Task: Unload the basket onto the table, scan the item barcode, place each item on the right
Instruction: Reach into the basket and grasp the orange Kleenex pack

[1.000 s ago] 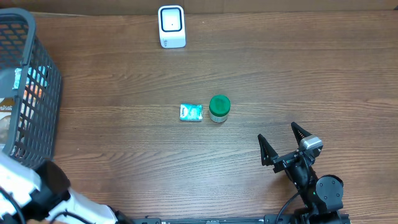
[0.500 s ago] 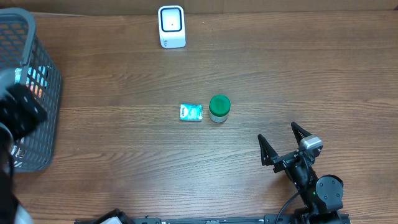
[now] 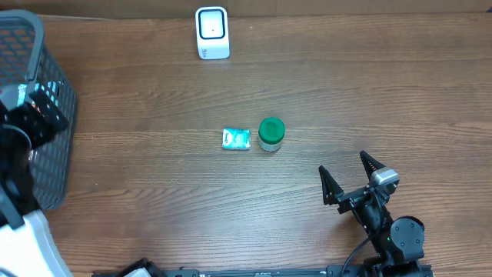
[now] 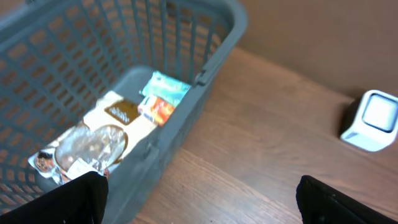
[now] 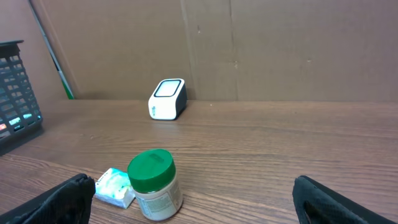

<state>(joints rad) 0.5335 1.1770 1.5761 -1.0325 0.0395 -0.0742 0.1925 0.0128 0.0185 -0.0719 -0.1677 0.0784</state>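
Note:
A white barcode scanner (image 3: 212, 32) stands at the table's far edge and also shows in the right wrist view as the scanner (image 5: 168, 98). A green-lidded jar (image 3: 270, 133) and a teal packet (image 3: 236, 138) sit side by side mid-table. My right gripper (image 3: 352, 178) rests open near the front right, facing the jar (image 5: 154, 183) with nothing between its fingers. My left gripper (image 4: 199, 208) hovers open and empty above the near rim of the grey basket (image 4: 205, 68). Inside the basket lie a teal packet (image 4: 165, 87), an orange pack (image 4: 157, 110) and a clear-wrapped snack (image 4: 87, 146).
The grey mesh basket (image 3: 54, 108) fills the table's left edge, with my left arm (image 3: 23, 177) beside and over it. Bare wood lies between the basket and the jar. A brown cardboard wall (image 5: 280, 43) backs the table.
My left arm shifted its gripper a little to the right and toward the front by the basket, and its jaws spread a little wider. The right arm, jar and packet have not moved.

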